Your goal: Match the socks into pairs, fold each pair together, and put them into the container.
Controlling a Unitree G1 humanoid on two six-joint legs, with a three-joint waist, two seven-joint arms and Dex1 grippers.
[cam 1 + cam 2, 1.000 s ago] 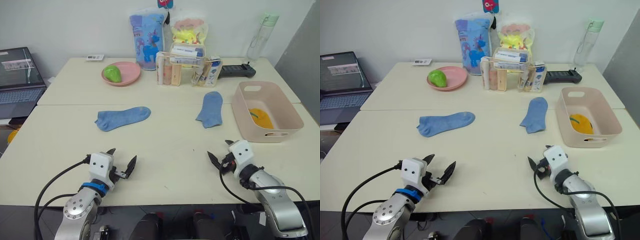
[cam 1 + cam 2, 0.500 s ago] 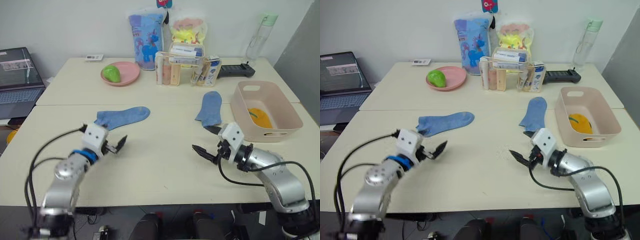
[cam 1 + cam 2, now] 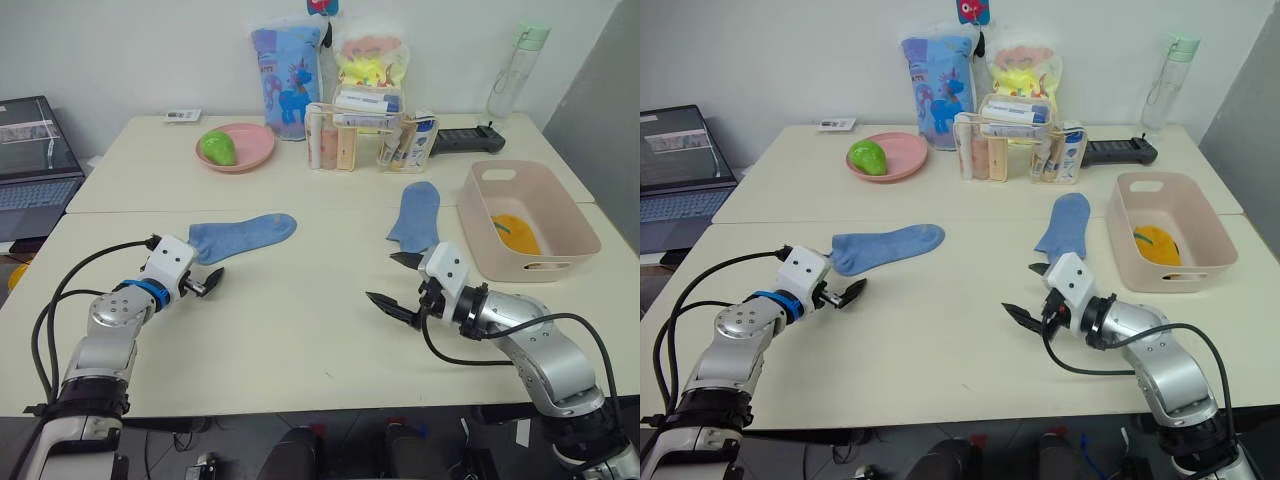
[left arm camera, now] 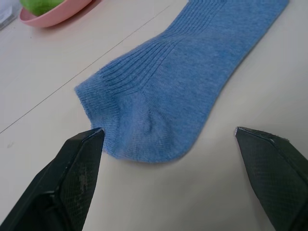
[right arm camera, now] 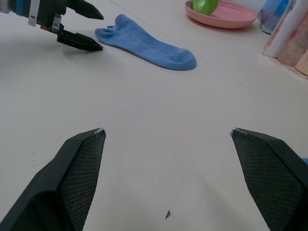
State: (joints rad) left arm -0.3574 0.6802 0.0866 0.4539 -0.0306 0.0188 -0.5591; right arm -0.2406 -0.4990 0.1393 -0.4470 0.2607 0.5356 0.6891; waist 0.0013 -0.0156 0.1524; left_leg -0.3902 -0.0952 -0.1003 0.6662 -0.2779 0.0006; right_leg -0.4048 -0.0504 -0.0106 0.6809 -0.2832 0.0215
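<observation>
Two light blue socks lie flat on the table: one on the left, one on the right. My left gripper is open just short of the left sock's near end, which lies in front of the gap between its fingers. My right gripper is open and empty, raised over the table just in front of the right sock. The pale pink container stands at the right with something mustard yellow inside.
At the back are a pink plate with a green fruit, a clear organizer box, two printed bags, a bottle and a black device. A laptop sits off the table's left side.
Both arms have reached forward from the table's near edge. The left gripper went up to the left sock's end; the right one moved forward and left toward the right sock.
</observation>
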